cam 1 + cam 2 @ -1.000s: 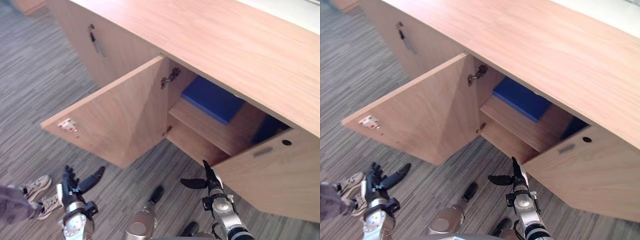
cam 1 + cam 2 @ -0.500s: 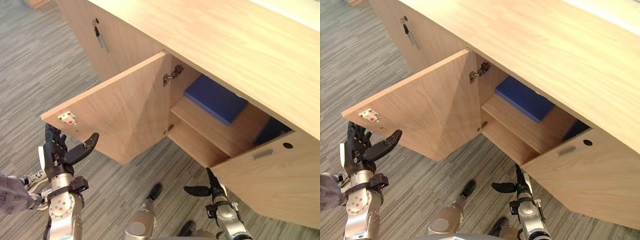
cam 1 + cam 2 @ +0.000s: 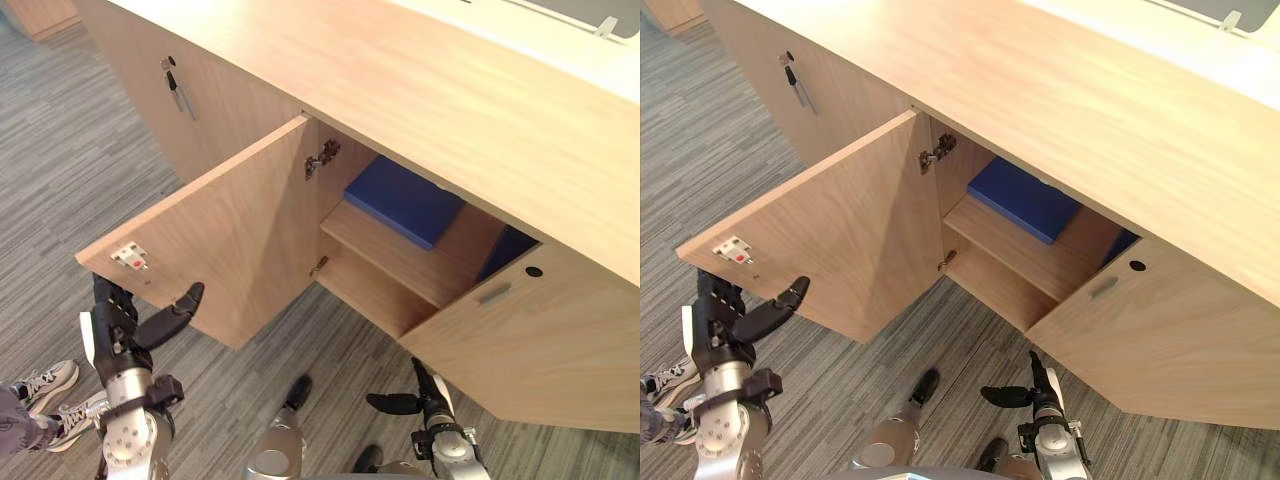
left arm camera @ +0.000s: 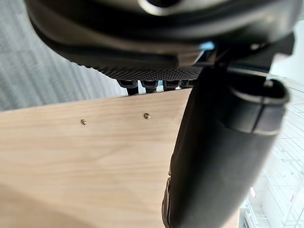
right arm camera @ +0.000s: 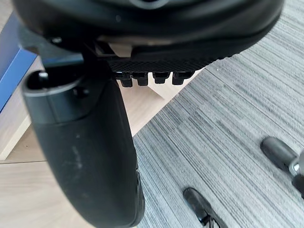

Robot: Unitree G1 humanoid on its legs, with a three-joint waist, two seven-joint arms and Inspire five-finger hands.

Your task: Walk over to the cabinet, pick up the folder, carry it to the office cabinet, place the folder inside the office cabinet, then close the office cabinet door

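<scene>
The blue folder lies flat on the upper shelf inside the office cabinet, between its open left door and closed right door. The left door swings far out. My left hand is open just below that door's outer corner, thumb pointing toward the panel; the left wrist view has the thumb close to the door's wood. My right hand is open and low over the carpet, in front of the right door. A corner of the folder appears past it in the right wrist view.
A second dark blue item sits deeper in the cabinet, behind the right door. A key hangs from the closed door farther left. A person's shoes stand on the grey carpet at lower left.
The camera has shifted. My left hand has risen from low over the carpet to the left door's outer corner. My right hand has stayed at about the same height.
</scene>
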